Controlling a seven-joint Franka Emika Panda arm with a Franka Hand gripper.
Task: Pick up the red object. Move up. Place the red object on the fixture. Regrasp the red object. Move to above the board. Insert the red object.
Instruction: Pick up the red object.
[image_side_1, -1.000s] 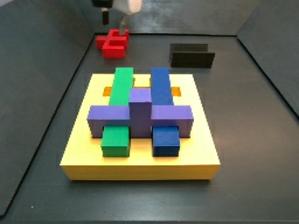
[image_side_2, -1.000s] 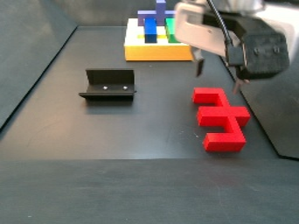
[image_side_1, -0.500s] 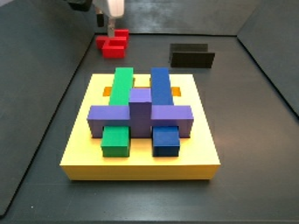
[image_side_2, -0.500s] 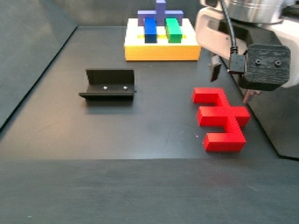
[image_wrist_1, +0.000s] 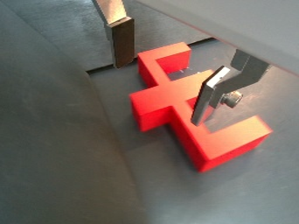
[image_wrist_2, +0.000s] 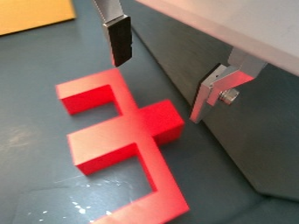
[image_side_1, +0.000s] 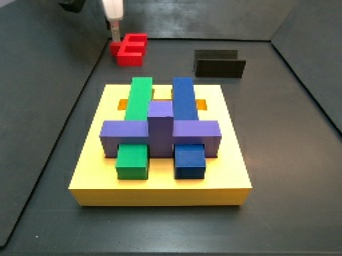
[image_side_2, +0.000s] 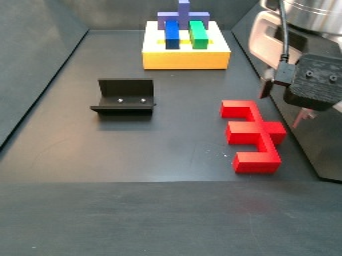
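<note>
1. The red object (image_side_2: 254, 135) lay flat on the dark bench (image_side_2: 134, 150), its crossbar with two legs and a central stub facing upward, close to the side wall in a side view.
2. In a side view it sat at the far end of the bench (image_side_1: 54, 120), beyond the board (image_side_1: 160, 180) and level with the fixture (image_side_1: 221, 64), though apart from it.
3. The end effector (image_wrist_1: 163, 66) hung over the red object (image_wrist_1: 193, 109) with its two silver fingers set apart, nothing clamped between them.
4. In the first wrist view one finger (image_wrist_1: 121, 39) stood beside one leg of the piece and the other finger (image_wrist_1: 218, 92) stood over the crossbar; whether either pad touched the red surface could not be told.
5. From the second wrist camera, the end effector (image_wrist_2: 163, 74) showed one finger (image_wrist_2: 118, 39) above a leg of the red object (image_wrist_2: 122, 140) and the other finger (image_wrist_2: 216, 87) off to its side, near the grey wall.
6. In a side view the end effector's body (image_side_2: 310, 75) was at the frame edge above the red piece; its fingertips were hard to make out there.
7. The fixture (image_side_2: 124, 97), a dark L-shaped bracket, stood well apart from the red object, with nothing on it.
8. The board (image_side_2: 186, 52) was a yellow slab carrying green (image_side_1: 136, 100), blue (image_side_1: 183, 100) and purple blocks (image_side_1: 160, 125), well away from the red object.
</note>
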